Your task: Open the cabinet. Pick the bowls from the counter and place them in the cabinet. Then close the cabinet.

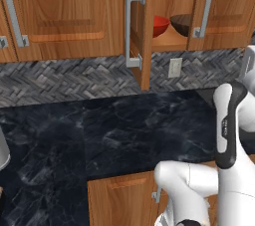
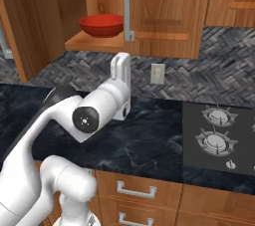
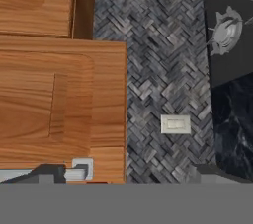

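Nearest you, low wooden drawer fronts [image 2: 137, 190] with grey pulls run under the counter edge, and the white arm [image 2: 94, 110] rises in front of them.

Next, the counter [image 1: 99, 130]: a black marble slab with faint white veining. At its right end you have a gas hob [image 2: 216, 135] with two burners showing.

Behind it, the grey herringbone tile wall [image 1: 64, 78], carrying a pale outlet plate [image 2: 157, 73].

The gripper [image 3: 123, 174] is raised against that wall, just under the cabinet. In the hand view you see its two dark finger tips [image 3: 49, 172] standing wide apart, nothing between them: one tip lies across the lower edge of the right door and its handle end, the other across the tiles.

Farthest and highest, the cabinet [image 1: 169, 41]: its left door [image 1: 142, 31] is swung out edge-on toward you, bar handle [image 1: 130, 27] showing; its right door [image 2: 164, 11] looks closed or nearly so.

On the cabinet shelf you have both bowls: the glossy red bowl [image 2: 101, 25] to the left, the dark brown bowl [image 1: 182, 24] beside it on the right, partly hidden by the right door in the left base view.

A neighbouring wood door [image 1: 60, 11] with a lone grey handle sits to the left.
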Robot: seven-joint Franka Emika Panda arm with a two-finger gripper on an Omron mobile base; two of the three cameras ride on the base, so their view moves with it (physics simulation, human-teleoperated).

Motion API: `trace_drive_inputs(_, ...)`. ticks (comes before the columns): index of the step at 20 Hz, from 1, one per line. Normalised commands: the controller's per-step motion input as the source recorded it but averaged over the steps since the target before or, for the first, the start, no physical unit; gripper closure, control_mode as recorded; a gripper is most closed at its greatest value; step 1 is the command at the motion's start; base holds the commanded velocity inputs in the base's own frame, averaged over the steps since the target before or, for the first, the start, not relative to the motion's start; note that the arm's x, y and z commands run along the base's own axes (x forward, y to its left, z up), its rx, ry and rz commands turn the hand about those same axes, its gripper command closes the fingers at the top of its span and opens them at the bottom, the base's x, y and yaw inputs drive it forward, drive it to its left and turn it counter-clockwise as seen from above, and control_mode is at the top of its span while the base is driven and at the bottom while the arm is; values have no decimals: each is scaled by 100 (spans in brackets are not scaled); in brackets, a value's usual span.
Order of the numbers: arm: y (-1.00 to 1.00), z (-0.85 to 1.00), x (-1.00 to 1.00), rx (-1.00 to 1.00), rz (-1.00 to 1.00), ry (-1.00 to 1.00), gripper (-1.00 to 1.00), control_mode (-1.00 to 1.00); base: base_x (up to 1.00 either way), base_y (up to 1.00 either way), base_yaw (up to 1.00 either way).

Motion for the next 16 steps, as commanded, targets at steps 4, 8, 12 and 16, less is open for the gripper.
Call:
trace_drive_inputs(4, 57, 0, -24, 0, 2, 3, -100, -100, 0, 0, 0)
trace_drive_inputs(8, 66, 0, -18, -2, 1, 0, -100, -100, 0, 0, 0)
trace_drive_inputs(12, 29, 0, -37, -3, 0, 0, -100, -100, 0, 0, 0)
trace_drive_inputs(16, 1, 0, -42, -3, 1, -2, -100, -100, 0, 0, 0)
